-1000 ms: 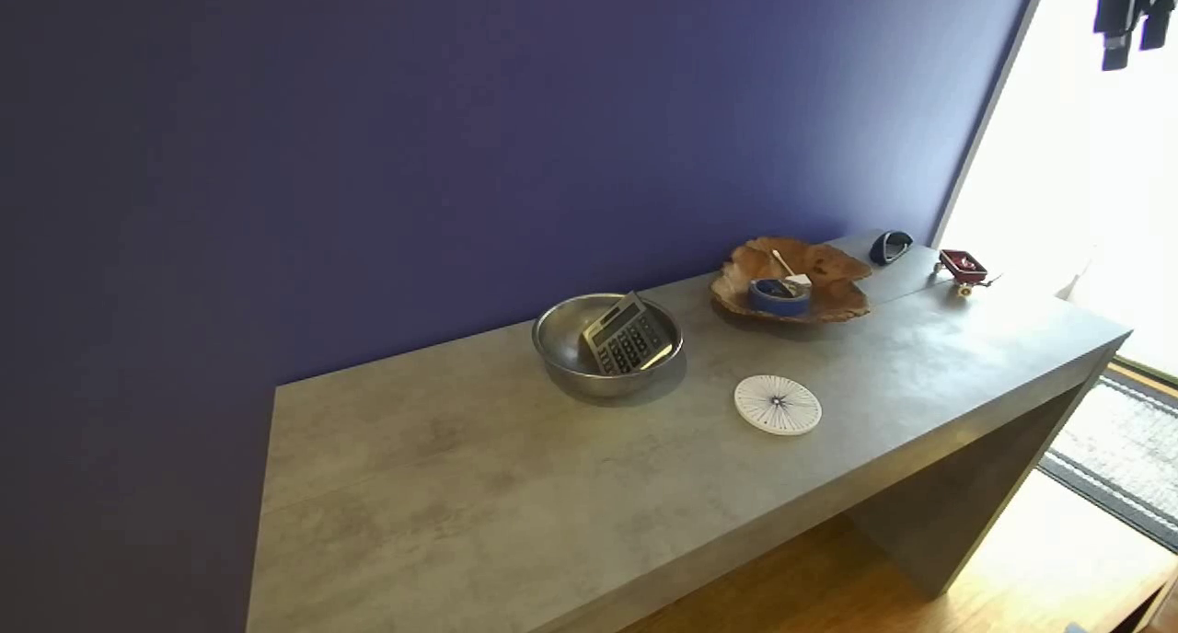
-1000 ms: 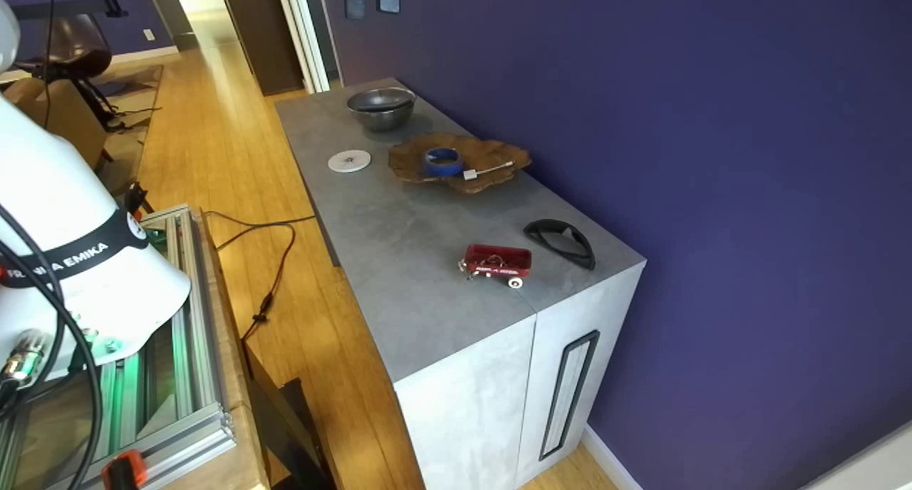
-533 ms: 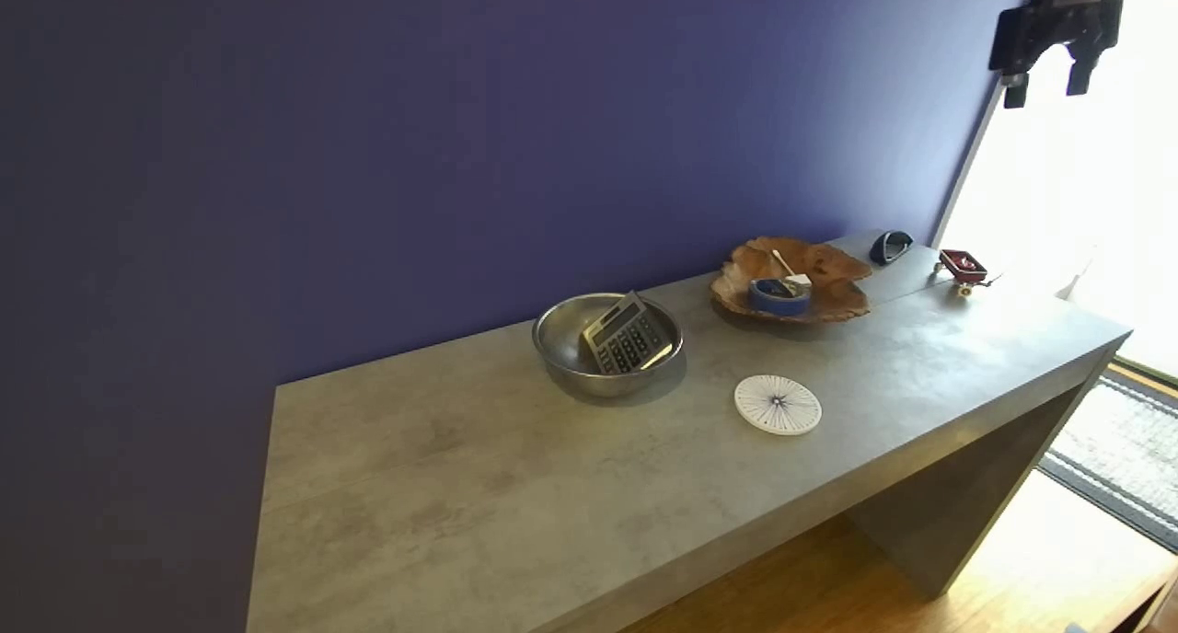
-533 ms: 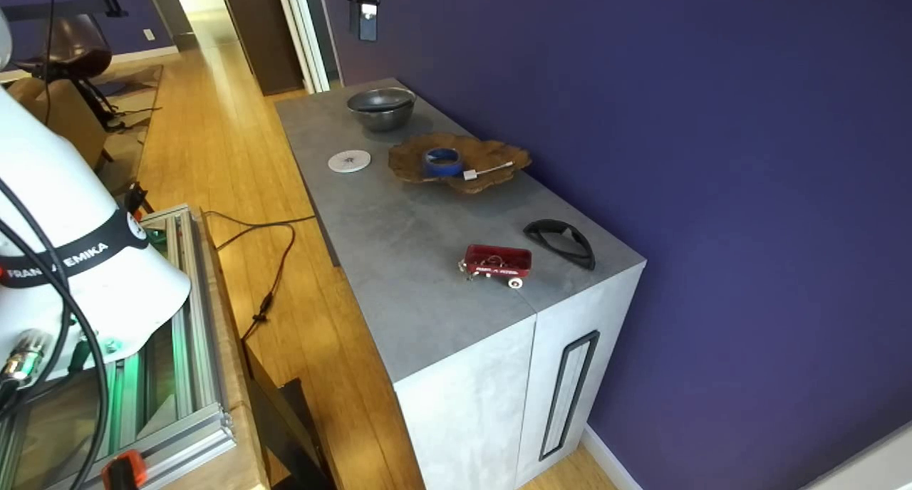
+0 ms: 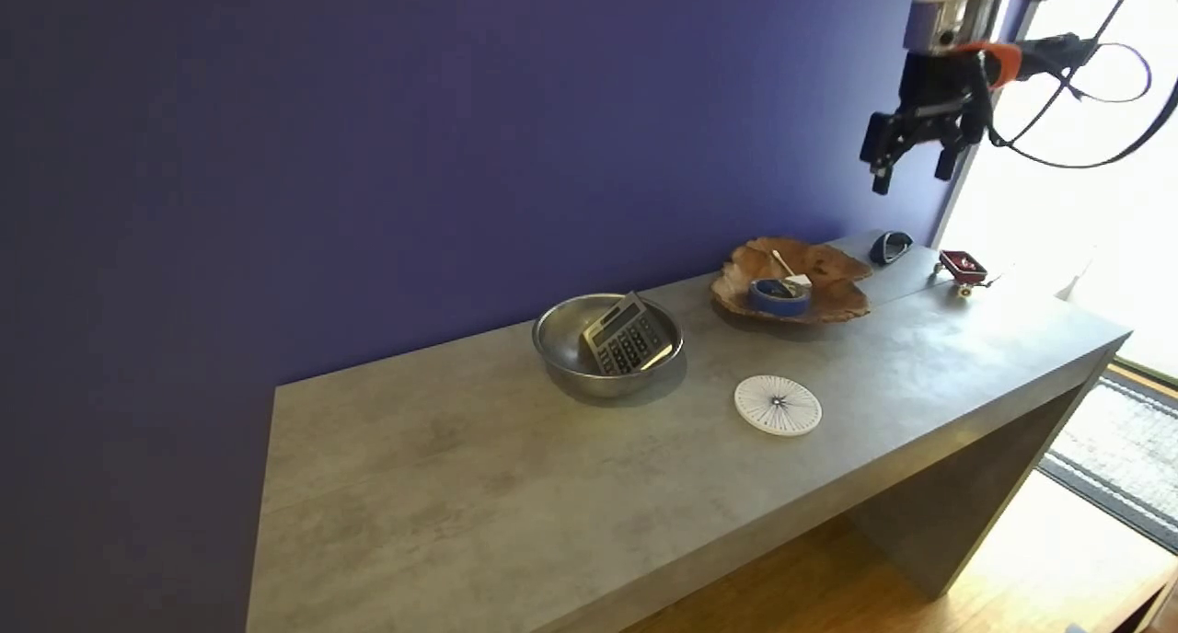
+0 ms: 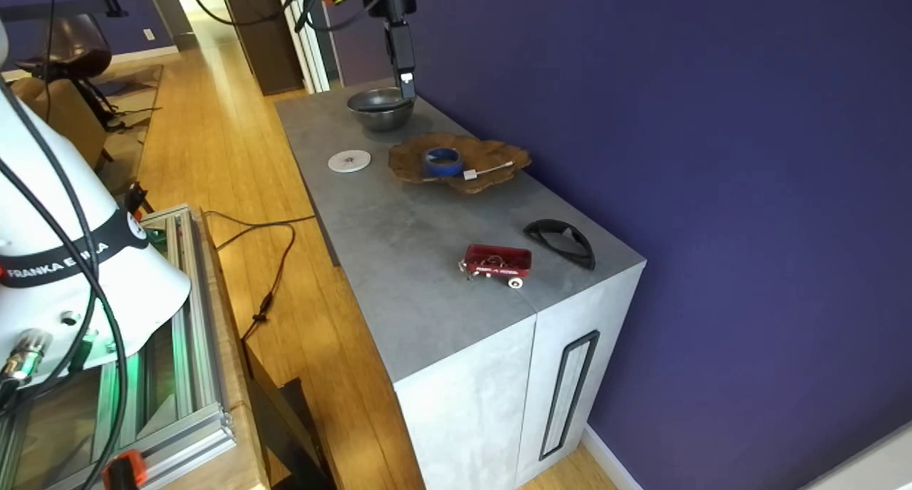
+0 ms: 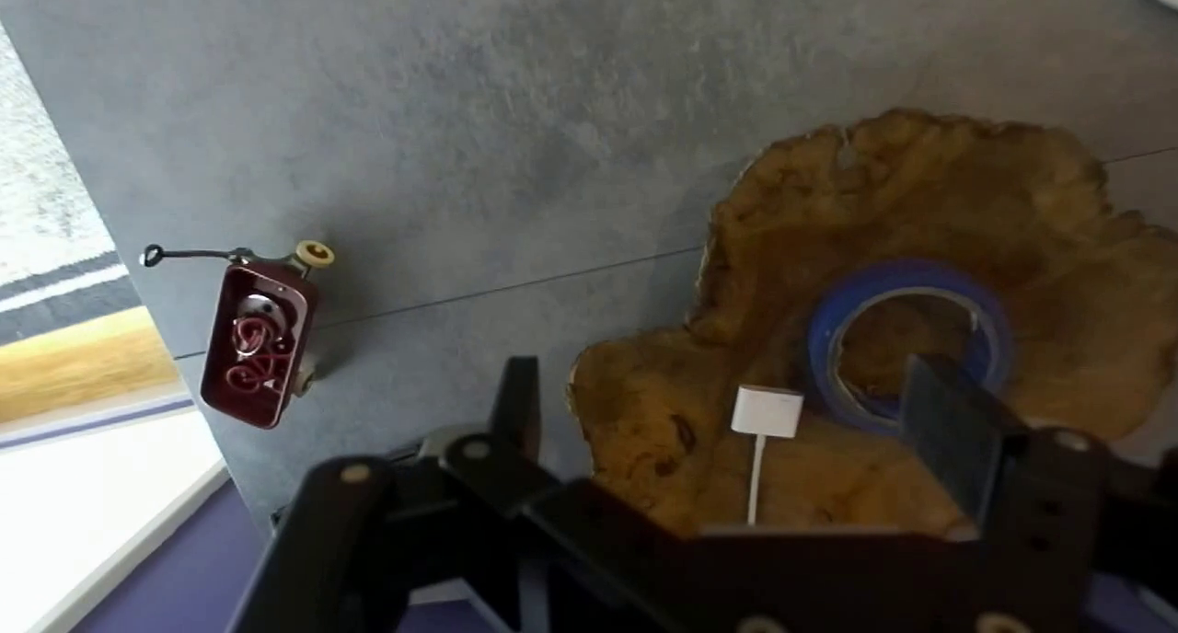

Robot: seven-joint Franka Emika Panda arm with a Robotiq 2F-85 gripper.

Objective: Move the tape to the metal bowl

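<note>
The blue roll of tape (image 5: 780,307) lies flat in the brown wooden dish (image 5: 836,300); it also shows in the other views (image 6: 442,169) (image 7: 906,275). The shiny metal bowl (image 5: 603,386) stands beside the dish on the cabinet with a calculator (image 5: 628,340) leaning in it; it shows in both exterior views (image 6: 385,122) and is outside the wrist view. My gripper (image 5: 913,175) is open and empty, high above the dish's far side. In the wrist view my gripper (image 7: 723,375) has its right finger overlapping part of the tape ring.
A white adapter with a cable (image 7: 767,412) lies in the dish near the tape. A red toy wagon (image 6: 499,262) and a black curved object (image 6: 586,251) stand toward one cabinet end. A white round disc (image 5: 778,405) lies near the front edge. A purple wall runs behind.
My gripper has come down and moved leftward toward the dish in an exterior view, bringing more of the wrist into sight. It stays open. The tape, bowl and other objects have not moved.
</note>
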